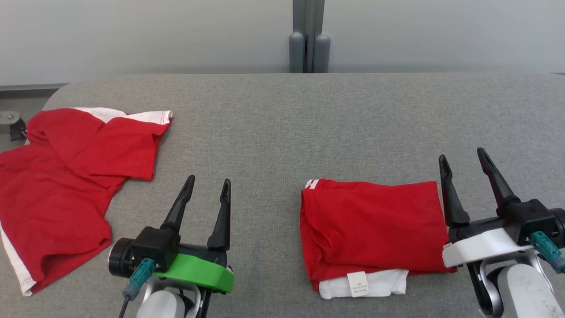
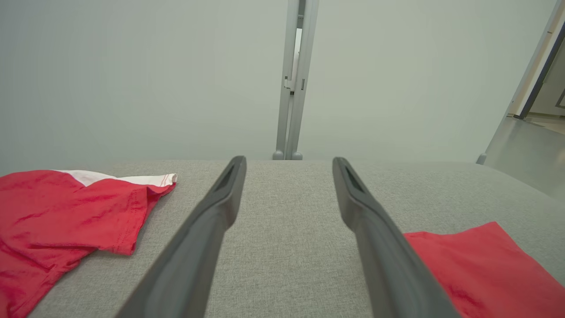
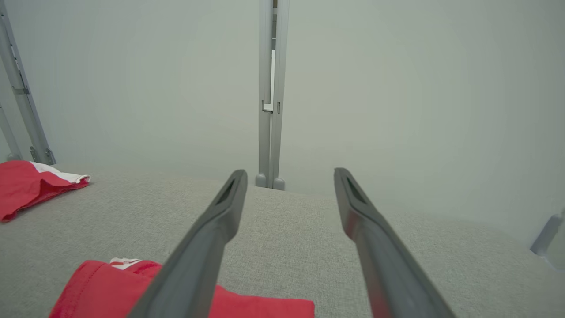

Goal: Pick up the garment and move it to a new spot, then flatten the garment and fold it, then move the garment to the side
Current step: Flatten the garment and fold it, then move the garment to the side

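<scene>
The folded red garment (image 1: pixel 371 229) lies as a flat, roughly rectangular packet of soft fabric on the near right part of the grey woven tabletop (image 1: pixel 282 123). A white layer (image 1: pixel 379 285) peeks from under its near edge and carries a small white label (image 1: pixel 357 283). A bit of white trim shows at its far left corner.

The right pincer (image 1: pixel 462 155), on a white-collared wrist, stands just beside the packet's right edge. Its two long dark fingers are spread wide with nothing between them. In the right wrist view they point over bare tabletop, and the red packet (image 3: pixel 110 291) sits low at the left, partly behind one finger. Whether that finger touches the cloth I cannot tell.

The left pincer (image 1: pixel 209 180), with a green collar, is left of the packet and apart from it, equally wide open and empty.

At the far left a second red garment with white panels (image 1: pixel 66 185) lies loosely rumpled, reaching the tabletop's edge. A grey metal post (image 1: pixel 309 39) rises behind the tabletop against the pale wall.
</scene>
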You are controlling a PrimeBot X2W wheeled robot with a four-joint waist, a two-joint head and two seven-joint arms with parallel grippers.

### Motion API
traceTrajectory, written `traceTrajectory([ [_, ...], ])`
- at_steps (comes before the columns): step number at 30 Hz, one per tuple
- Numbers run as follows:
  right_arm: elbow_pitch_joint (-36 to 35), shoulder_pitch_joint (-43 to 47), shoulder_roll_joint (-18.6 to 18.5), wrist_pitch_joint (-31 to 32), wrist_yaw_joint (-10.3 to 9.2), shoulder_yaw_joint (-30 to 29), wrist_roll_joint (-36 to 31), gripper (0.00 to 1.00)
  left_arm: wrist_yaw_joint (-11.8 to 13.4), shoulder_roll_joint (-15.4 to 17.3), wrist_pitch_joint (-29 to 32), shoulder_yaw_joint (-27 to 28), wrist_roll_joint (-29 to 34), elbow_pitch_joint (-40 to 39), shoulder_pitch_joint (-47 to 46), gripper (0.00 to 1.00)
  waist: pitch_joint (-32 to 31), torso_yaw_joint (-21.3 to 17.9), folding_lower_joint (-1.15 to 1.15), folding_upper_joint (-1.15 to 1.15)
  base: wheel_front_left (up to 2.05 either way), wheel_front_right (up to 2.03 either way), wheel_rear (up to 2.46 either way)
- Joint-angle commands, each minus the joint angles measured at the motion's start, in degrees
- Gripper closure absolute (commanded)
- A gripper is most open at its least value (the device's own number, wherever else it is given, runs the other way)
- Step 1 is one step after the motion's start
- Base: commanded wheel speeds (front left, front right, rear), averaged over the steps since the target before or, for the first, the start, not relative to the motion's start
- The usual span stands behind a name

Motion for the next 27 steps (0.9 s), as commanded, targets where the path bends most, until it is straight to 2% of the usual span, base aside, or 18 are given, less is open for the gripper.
traceTrajectory([
  [1, -1.1, 1.3, 0.3, -0.1, -0.09, -0.6, -0.6, 0.00, 0.3, 0.1, 0.0, 0.5, 0.0, -0.5, 0.9, 0.00, 0.4, -0.7, 0.00, 0.00, 0.00, 0.00, 0.00],
  [7, -3.8, 3.4, 2.2, -0.1, -0.09, -2.9, -0.6, 0.00, 0.8, 0.1, 0.0, 1.2, 0.3, -1.9, 2.0, 0.00, 0.9, -1.8, 0.00, 0.00, 0.00, 0.00, 0.00],
  [13, -4.3, 3.7, 3.1, -0.1, -0.09, -2.6, -1.0, 0.00, 1.5, 0.1, 0.0, 1.4, 1.3, -3.0, 2.5, 0.00, 1.3, -2.5, 0.00, 0.00, 0.00, 0.00, 0.00],
  [27, -3.5, 3.6, 3.5, -0.2, -0.09, -2.4, -0.9, 0.00, 1.4, 0.1, 0.0, 1.1, 1.7, -2.9, 2.6, 0.00, 1.4, -1.8, 0.00, 0.00, 0.00, 0.00, 0.00],
])
